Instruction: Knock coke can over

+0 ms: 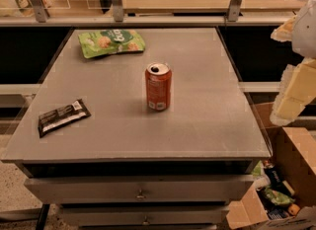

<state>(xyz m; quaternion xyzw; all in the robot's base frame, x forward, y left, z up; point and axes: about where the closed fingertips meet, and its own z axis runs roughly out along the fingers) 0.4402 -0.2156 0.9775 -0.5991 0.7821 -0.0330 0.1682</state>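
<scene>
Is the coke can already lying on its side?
No, the coke can stands upright on the table, apart from the gripper at the view's right edge.

The robot's arm (pixel 302 66) shows as a stack of pale, blocky segments, with a white rounded casing at the top and a cream-yellow tab jutting from its left side. Below that sits a squared, butter-coloured block with flat faces and a whitish, rough-looking fringe along its left edge. The pincer (pixel 288 106), at the right edge of the view beyond the worktop (pixel 207 125), is the same cream tone with paler edges.
</scene>
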